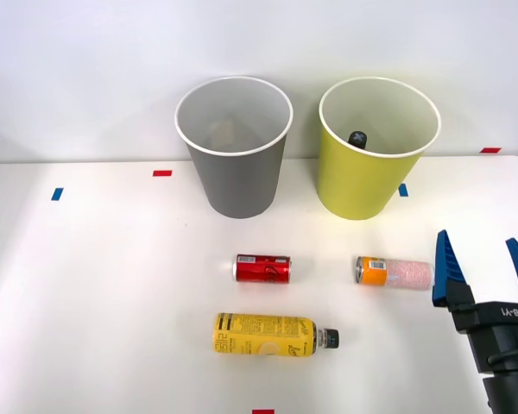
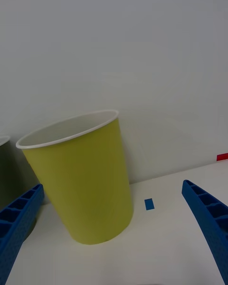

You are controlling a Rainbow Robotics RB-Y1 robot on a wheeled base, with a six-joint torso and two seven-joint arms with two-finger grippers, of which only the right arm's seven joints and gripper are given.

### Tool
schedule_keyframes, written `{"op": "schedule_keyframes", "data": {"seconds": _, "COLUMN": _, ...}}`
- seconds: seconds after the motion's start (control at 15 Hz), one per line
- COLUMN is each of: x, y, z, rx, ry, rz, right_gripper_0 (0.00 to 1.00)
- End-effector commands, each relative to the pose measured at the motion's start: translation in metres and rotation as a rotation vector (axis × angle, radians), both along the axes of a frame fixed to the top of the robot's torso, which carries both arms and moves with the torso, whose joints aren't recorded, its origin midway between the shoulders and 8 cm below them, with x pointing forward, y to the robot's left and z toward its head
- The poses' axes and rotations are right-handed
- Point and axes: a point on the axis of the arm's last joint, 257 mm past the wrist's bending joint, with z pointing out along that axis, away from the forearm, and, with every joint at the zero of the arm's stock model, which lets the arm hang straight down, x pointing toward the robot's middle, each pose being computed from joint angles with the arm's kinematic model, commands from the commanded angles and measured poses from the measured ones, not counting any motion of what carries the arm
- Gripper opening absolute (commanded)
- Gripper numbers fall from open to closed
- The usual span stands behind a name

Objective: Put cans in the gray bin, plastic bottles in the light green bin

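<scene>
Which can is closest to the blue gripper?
The slim can with the orange end; it lies just left of the open right gripper. The red can lies farther left.

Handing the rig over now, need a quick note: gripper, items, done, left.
Right gripper: open, empty, above the table's right side, beside the orange-ended can.
On the table: red can, orange-ended can, yellow-label bottle, all lying on their sides.
Light green bin: a black cap shows inside, so one bottle looks sorted.
Gray bin: no can seen inside.
Left: both cans to gray, yellow-label bottle to green.
</scene>
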Motion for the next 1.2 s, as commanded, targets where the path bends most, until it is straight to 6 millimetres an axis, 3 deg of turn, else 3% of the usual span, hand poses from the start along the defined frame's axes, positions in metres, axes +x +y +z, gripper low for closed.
{"op": "schedule_keyframes", "data": {"seconds": 0.07, "x": -0.013, "y": 0.002, "z": -0.007, "rx": -0.011, "ry": 0.004, "rz": -0.026, "right_gripper_0": 1.00}}
{"op": "schedule_keyframes", "data": {"seconds": 0.6, "x": -0.042, "y": 0.013, "z": -0.024, "rx": -0.095, "ry": 0.036, "rz": -0.065, "right_gripper_0": 1.00}}
{"op": "schedule_keyframes", "data": {"seconds": 1.2, "x": -0.063, "y": 0.010, "z": -0.048, "rx": -0.150, "ry": 0.120, "rz": -0.089, "right_gripper_0": 1.00}}
